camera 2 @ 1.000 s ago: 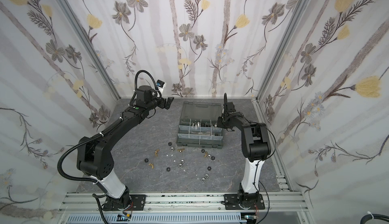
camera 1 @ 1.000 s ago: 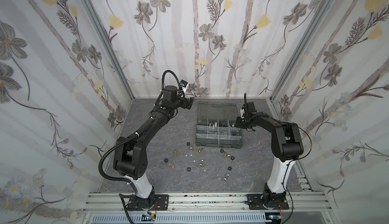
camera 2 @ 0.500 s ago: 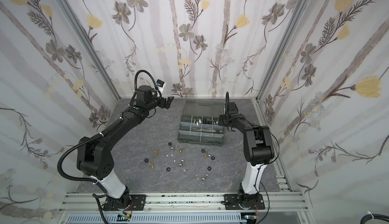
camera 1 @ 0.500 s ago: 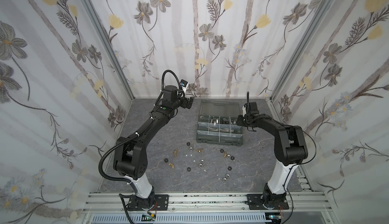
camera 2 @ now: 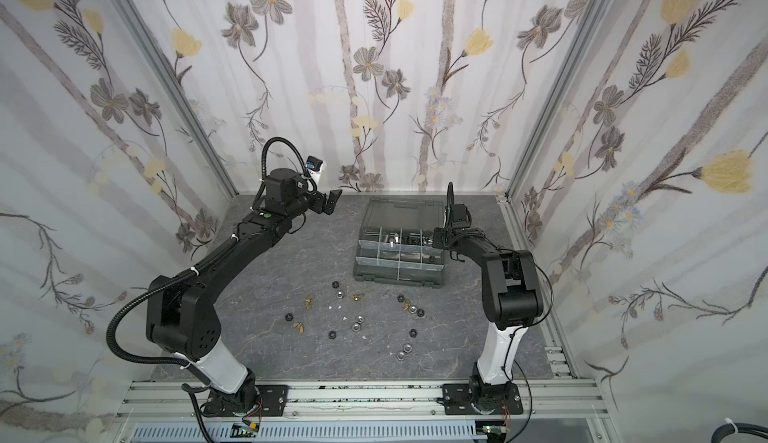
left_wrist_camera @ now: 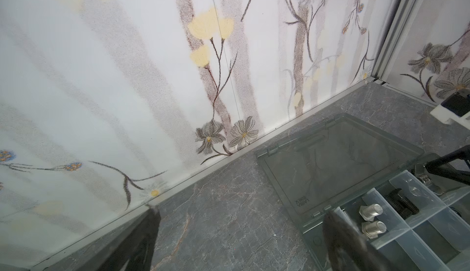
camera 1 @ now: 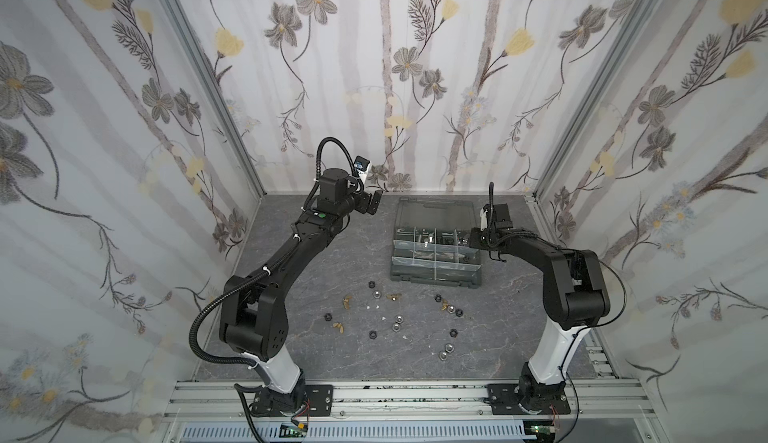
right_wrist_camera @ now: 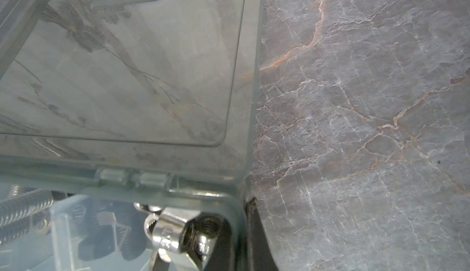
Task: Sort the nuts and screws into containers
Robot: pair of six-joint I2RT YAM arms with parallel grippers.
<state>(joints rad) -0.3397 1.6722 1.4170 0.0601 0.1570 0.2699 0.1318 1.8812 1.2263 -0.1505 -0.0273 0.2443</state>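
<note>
The dark grey organiser case (camera 1: 434,273) (camera 2: 399,277) lies open at the back of the table, with its smoky lid (camera 1: 436,212) flat behind it. Silver screws (left_wrist_camera: 371,212) and black screws (left_wrist_camera: 404,206) lie in its back containers. Silver and wing nuts (right_wrist_camera: 170,231) fill the back right container. My right gripper (camera 1: 473,237) (right_wrist_camera: 244,203) is shut at that corner, with one finger on each side of the case wall. Loose nuts (camera 1: 395,318) and brass wing nuts (camera 1: 347,300) are scattered in front of the case. My left gripper (camera 1: 374,202) (left_wrist_camera: 241,211) hangs open and empty, above the table, left of the lid.
Papered walls enclose the table on three sides, close behind the lid. Tiny white specks (camera 1: 376,307) lie among the loose nuts. The arm bases stand on the rail (camera 1: 395,395) at the front edge.
My right gripper has slid a little toward the back along the case's right side, staying shut. The case looks slightly shifted with it. The left arm has moved only slightly.
</note>
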